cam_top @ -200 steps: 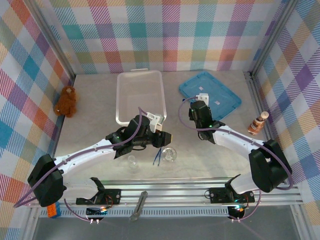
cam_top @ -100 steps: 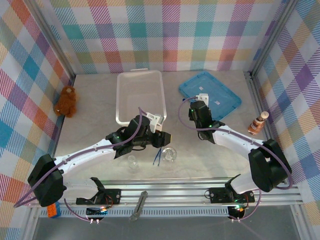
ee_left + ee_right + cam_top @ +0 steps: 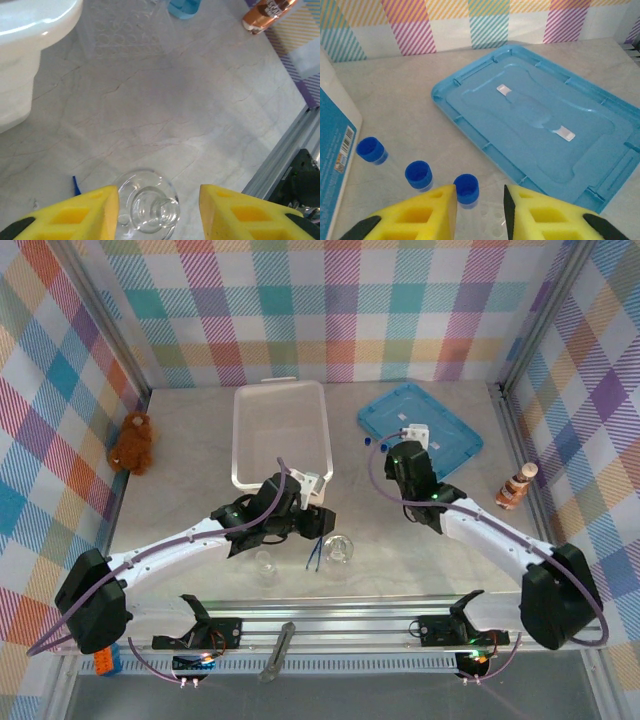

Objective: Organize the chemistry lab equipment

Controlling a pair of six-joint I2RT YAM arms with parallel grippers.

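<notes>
Glass hides much here: on the right wrist view the 3 tubes (image 3: 418, 174) show mainly as blue caps, their clear bodies fading into the counter (image 3: 395, 90) and running under the right hand (image 3: 479, 194). That hand is open, with a yellow finger on either side of the nearest cap (image 3: 466, 189); whether they touch it I cannot tell. Beyond lies the blue lid (image 3: 535, 130), cut off at the right edge. On the left wrist view the left hand (image 3: 157, 192) is partly open and holds nothing. The round flask (image 3: 148, 207) stands mouth up between its fingers, which the frame's bottom edge crops. Only a blue tip of the tweezers (image 3: 76, 185) shows beside it. From above, a small beaker (image 3: 265, 562) sits left of the tweezers near the counter's front edge, barely distinguishable. Compared with 1 second ago, the right hand has risen a little, while the left hand has sunk closer over the flask.
</notes>
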